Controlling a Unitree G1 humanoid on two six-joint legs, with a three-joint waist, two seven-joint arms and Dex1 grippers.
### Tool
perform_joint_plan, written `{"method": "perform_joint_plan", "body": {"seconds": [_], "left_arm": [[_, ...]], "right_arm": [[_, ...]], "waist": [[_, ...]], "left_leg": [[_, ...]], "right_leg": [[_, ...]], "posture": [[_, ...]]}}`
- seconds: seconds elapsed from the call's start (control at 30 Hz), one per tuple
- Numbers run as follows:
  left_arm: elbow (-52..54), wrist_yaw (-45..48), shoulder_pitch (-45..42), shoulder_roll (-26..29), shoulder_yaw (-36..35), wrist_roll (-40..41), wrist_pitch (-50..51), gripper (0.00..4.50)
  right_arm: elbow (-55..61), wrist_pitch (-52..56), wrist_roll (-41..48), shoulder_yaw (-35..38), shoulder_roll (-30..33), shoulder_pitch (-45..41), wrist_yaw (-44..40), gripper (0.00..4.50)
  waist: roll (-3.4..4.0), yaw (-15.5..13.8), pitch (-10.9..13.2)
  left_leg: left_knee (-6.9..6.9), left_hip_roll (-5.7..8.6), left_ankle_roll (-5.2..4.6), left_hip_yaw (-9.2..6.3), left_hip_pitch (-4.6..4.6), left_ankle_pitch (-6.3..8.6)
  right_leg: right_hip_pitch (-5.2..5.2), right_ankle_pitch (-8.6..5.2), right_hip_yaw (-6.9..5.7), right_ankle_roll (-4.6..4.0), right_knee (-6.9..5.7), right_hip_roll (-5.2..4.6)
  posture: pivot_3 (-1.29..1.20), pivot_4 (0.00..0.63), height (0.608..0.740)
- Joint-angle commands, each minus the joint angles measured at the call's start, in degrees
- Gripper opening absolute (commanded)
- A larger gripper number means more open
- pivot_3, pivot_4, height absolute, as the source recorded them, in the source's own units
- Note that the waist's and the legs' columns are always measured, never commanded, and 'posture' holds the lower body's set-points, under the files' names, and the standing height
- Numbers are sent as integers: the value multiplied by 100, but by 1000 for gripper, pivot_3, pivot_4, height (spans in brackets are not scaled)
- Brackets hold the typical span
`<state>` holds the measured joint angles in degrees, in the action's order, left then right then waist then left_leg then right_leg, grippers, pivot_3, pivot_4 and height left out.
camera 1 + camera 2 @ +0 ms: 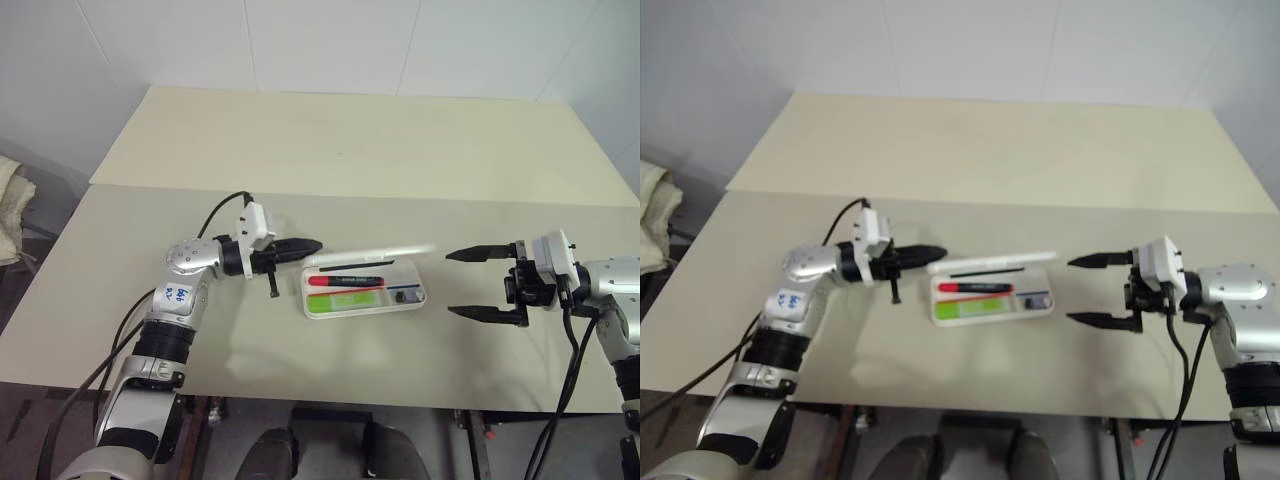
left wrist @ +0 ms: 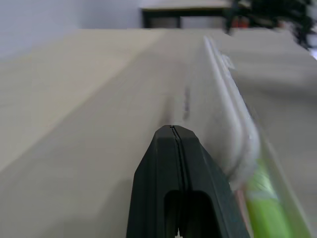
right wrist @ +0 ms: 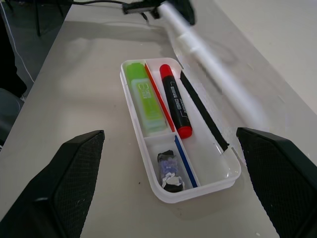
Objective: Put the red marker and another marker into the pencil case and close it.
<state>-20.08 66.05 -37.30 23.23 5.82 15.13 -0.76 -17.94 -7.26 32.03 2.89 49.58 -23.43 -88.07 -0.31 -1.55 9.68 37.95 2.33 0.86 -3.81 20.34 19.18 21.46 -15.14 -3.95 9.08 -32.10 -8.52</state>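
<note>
Pale beige table (image 1: 330, 140) in two joined sections, white panelled wall (image 1: 300, 40) behind, dark floor (image 1: 30, 300) at left

pencil case (image 3: 225, 179): translucent white tray and lid, thin red and blue stripes along its dividers. Inside it: red marker (image 3: 175, 100), black barrel with red ends; lime-green marker (image 3: 143, 95) next to that; small black-and-white item (image 3: 169, 172) in the end compartment. Under the case, pale beige table (image 1: 330, 140). Gripper fingers (image 1: 485, 252) black.

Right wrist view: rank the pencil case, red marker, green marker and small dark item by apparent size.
1. pencil case
2. red marker; longest, slimmer
3. green marker; shorter, wider, close call
4. small dark item
</note>
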Motion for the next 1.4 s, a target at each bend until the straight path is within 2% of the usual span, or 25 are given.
{"method": "perform_joint_plan", "body": {"seconds": [0.03, 0.37, 0.93, 1.03, 1.23, 1.4], "left_arm": [[194, 321, -211, 3, 305, -157, -218, 15], [-307, -89, -862, -379, 1159, -1180, 215, 15], [449, -67, -471, -465, 1660, -1380, 1368, 15], [608, -202, -386, -517, 1546, -1275, 1485, 15], [1302, -383, -18, -518, 635, -364, 1809, 15], [1936, -419, 538, -81, -82, 158, 1924, 15]], "right_arm": [[235, 42, 81, 264, -6, -63, -114, 4500], [780, 306, 131, 489, -7, 253, 110, 4500], [1580, 504, 180, 800, -149, 931, 573, 4500], [1579, 499, 154, 801, -192, 932, 595, 4500], [1382, 470, 58, 699, -353, 762, 606, 4500], [1049, 381, -46, 644, -456, 586, 510, 4500]], "waist": [[0, 1, 0], [-1, 0, 0], [-1, -4, 0], [-1, -2, 0], [-1, 12, 1], [0, 23, 0]], "left_leg": [[0, 0, 0, 0, 0, 0], [2, -1, -2, 1, 2, 0], [5, -1, -3, -1, 2, 1], [4, -2, -3, -2, 0, 1], [4, -4, -4, -5, 1, 1], [4, -6, -3, -9, 0, 1]], "right_leg": [[0, 0, 0, 0, 0, 0], [-2, 0, -4, 1, 0, 3], [-4, 0, -4, 1, -1, 2], [-4, 0, -5, 1, -1, 3], [-1, 0, -3, 1, -2, 3], [-1, 0, -2, 0, -2, 2]], "posture": [[0, 150, 740], [0, 150, 740], [0, 150, 740], [0, 150, 740], [0, 150, 740], [0, 150, 740]]}}
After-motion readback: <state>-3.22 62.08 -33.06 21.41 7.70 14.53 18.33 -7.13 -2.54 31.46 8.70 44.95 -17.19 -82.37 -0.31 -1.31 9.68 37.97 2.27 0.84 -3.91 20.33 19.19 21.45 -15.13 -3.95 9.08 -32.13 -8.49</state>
